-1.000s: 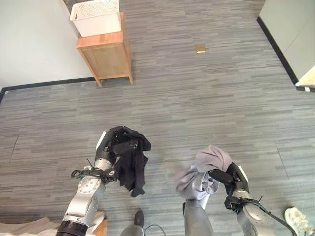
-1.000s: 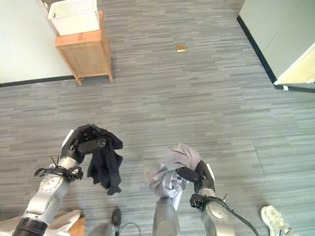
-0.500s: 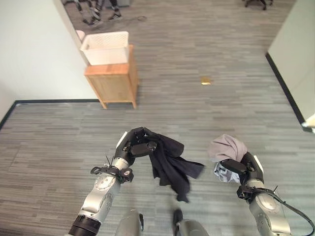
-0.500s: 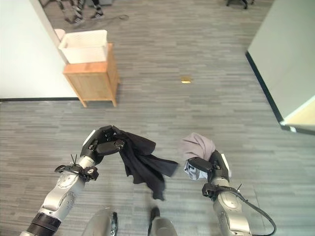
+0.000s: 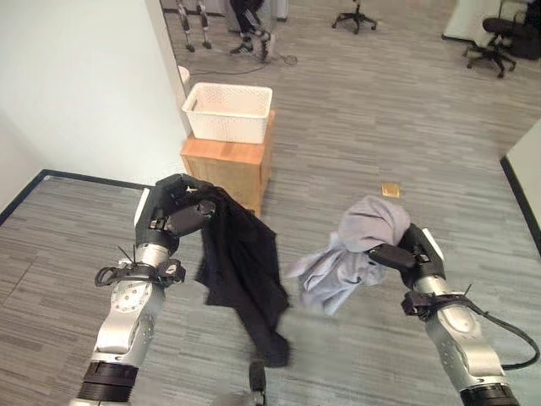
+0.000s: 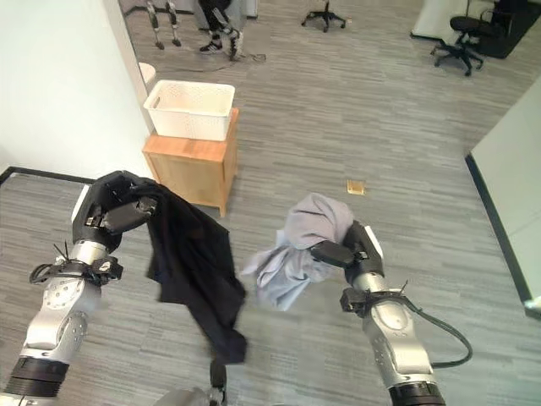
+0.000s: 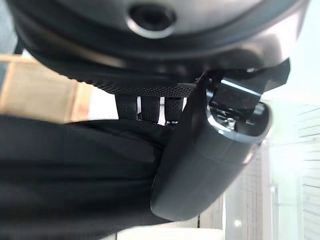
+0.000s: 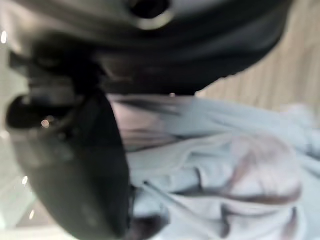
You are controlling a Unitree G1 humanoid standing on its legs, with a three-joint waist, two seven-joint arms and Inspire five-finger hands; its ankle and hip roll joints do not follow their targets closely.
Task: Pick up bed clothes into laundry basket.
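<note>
Left robot hand (image 5: 173,211) grips my black garment (image 5: 241,279); right robot hand (image 5: 412,254) clutches grey cloth (image 5: 355,249). I'm mid-carry; next I must close on the basket (image 5: 226,112) ahead of the left robot hand and drop both in.

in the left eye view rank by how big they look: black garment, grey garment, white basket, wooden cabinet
1. black garment, largest, though it hangs close to the camera
2. grey garment
3. and 4. white basket and wooden cabinet look alike, too close to rank; both stand farther off

Person (image 5: 249,21) beyond the white basket (image 5: 226,112), cut off above, perhaps seated.
</note>
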